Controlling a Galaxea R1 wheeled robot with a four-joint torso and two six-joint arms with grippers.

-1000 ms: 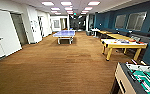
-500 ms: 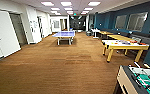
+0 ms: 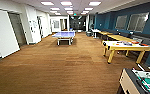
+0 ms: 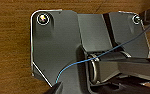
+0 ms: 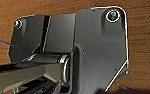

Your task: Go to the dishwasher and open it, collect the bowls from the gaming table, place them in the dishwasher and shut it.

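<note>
The gaming table (image 3: 126, 46), with a pale top and light wooden legs, stands at the right of a wide hall and has colourful things strewn on it. Two orange-red spots on its top (image 3: 135, 42) are too small to tell as bowls. The dishwasher is out of view. Both wrist views look straight down at the brown wood-pattern floor (image 4: 11, 50) (image 5: 146, 37) past the robot's own dark plate, with nothing held in sight.
A blue table-tennis table (image 3: 64, 35) stands mid-hall ahead. More yellow tables (image 3: 116, 37) line the blue right wall. A table-football table (image 3: 141, 81) sits close at the lower right. White doors (image 3: 2, 35) run along the left wall. Open floor (image 3: 61, 65) lies ahead.
The whole head picture has shifted only slightly, so the camera has moved a little. Nothing in the hall has moved.
</note>
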